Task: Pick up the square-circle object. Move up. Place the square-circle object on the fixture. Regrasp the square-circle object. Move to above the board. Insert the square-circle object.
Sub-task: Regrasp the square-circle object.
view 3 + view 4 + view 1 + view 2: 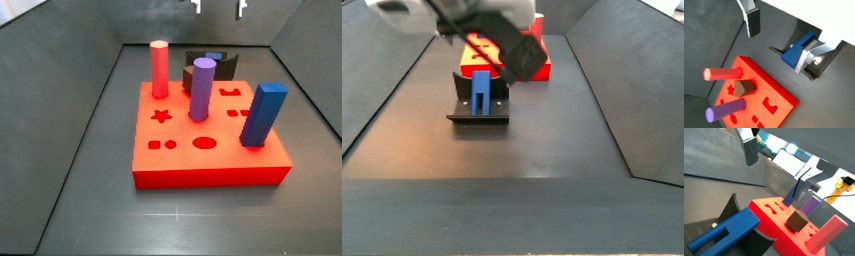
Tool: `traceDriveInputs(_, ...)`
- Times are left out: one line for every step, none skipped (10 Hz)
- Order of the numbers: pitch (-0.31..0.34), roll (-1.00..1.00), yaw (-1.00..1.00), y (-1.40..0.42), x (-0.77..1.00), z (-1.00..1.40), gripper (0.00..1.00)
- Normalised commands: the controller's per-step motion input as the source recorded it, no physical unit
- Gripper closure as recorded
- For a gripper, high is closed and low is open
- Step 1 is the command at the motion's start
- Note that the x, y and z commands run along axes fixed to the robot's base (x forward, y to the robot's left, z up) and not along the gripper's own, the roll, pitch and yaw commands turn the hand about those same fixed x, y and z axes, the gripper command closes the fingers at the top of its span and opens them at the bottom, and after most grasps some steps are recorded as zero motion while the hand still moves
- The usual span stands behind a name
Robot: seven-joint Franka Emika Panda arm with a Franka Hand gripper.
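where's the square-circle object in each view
Wrist view: square-circle object on the fixture, beside one finger of the open gripper.
Wrist view: lying on the fixture, in front of the board.
Side view: barely visible; fixture behind the board.
Side view: centre-left, tilted on the fixture.
Shared landmark: the fixture.

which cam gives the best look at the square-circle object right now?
The side view looking along the floor: the square-circle object sits unobstructed on the fixture, below the claw. Both wrist views show it obliquely, partly cropped. The side view facing the board mostly hides it behind the pegs.
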Motion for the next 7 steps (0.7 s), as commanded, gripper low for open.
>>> traceDriveInputs(0.05,1.0,0.0,-0.82,-0.08,0.79,0.0)
traceDriveInputs(0.048,1.0,0.0,-0.78,-0.08,0.74,0.0)
traceDriveInputs(0.041,1.0,0.0,-0.71,-0.08,0.69,0.0)
traceDriveInputs(0.026,1.0,0.0,-0.45,-0.11,0.4,0.0)
traceDriveInputs(0.022,1.0,0.0,-0.29,-0.1,0.19,0.0)
traceDriveInputs(0.02,1.0,0.0,-0.14,-0.06,0.05,0.0)
traceDriveInputs(0.021,1.0,0.0,-0.05,-0.03,0.04,0.0)
